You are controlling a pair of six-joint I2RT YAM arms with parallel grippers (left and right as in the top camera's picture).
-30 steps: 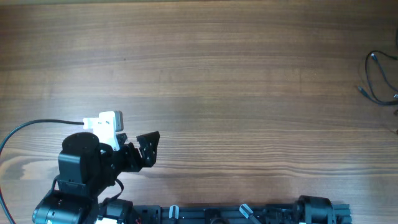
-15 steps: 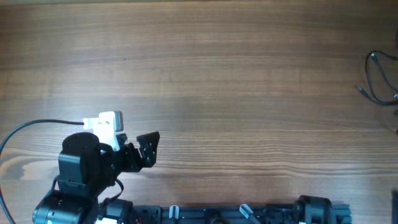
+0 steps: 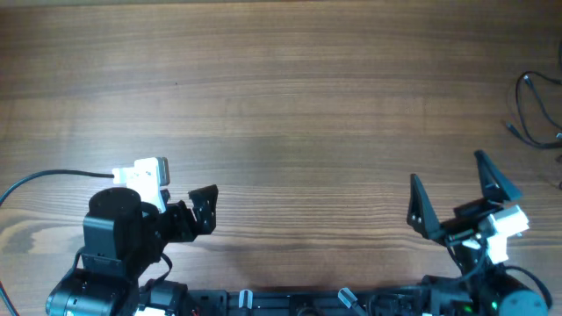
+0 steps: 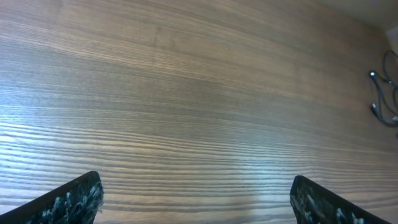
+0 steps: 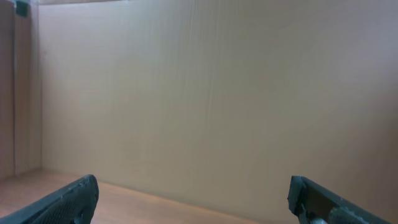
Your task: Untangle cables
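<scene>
Left pincer: my left pincer (image 4: 194, 205) was wide open, nothing between the fingers, high over the bare wood.
Right pincer: my right pincer (image 3: 455, 195) was spread just as wide, holding nothing, tips aimed away from the arm bases.
Cables: thin black cables (image 3: 530, 109) lay flat at the far right edge of the table (image 3: 290, 96), partly cut off by the overhead frame.
Long axis: the visible strands ran mostly near-to-far across the table, then curved off toward the right edge at the near end.
Ends: two tiny plug ends showed, one at the far end of the bundle, one nearer the arms on its left side; I couldn't tell their exact heading.
Separation: cables were well apart from my left pincer and nearer my right, touching neither.
Left wrist view: same bundle at the right margin.
</scene>
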